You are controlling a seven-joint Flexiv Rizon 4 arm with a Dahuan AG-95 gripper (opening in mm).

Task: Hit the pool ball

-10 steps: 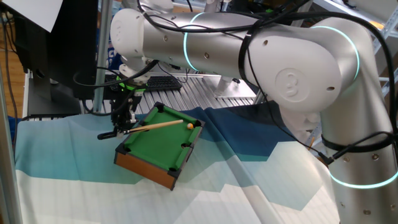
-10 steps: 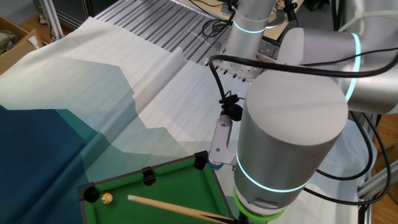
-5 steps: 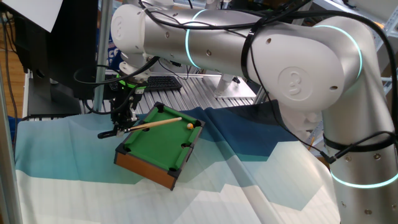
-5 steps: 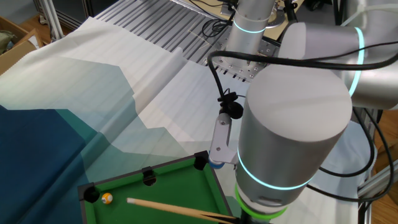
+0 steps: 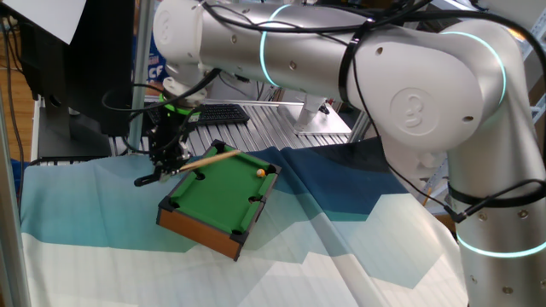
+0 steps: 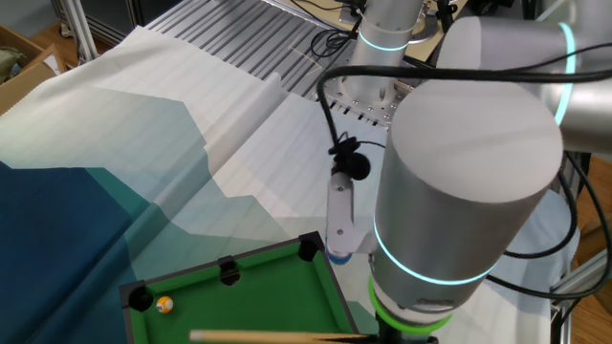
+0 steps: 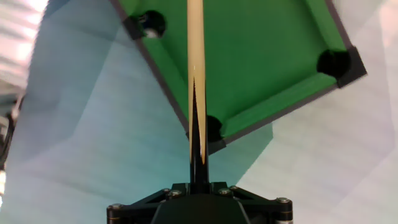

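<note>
One slim wooden cue stick with a dark butt (image 5: pixel 194 164) is held level above the miniature green-felted pool table with a brown wooden frame and black pockets (image 5: pixel 223 198), its pale shaft reaching out over the felt. It appears to be held so in order that the tip can be driven along the playing surface towards the target. The tiny glossy orange-yellow pool ball (image 5: pixel 260 172) rests on the felt near a far corner pocket in one fixed view; in the other fixed view it (image 6: pixel 164 304) lies just beside a corner pocket, well apart from the cue tip. The black two-finger gripper (image 5: pixel 169 155) points downwards beside the table's edge — its jaws are drawn to a narrow gap and are clamped on the dark butt. In the hand view the cue (image 7: pixel 196 81) runs straight out from between the jaws, crossing the rail beside a pocket.
</note>
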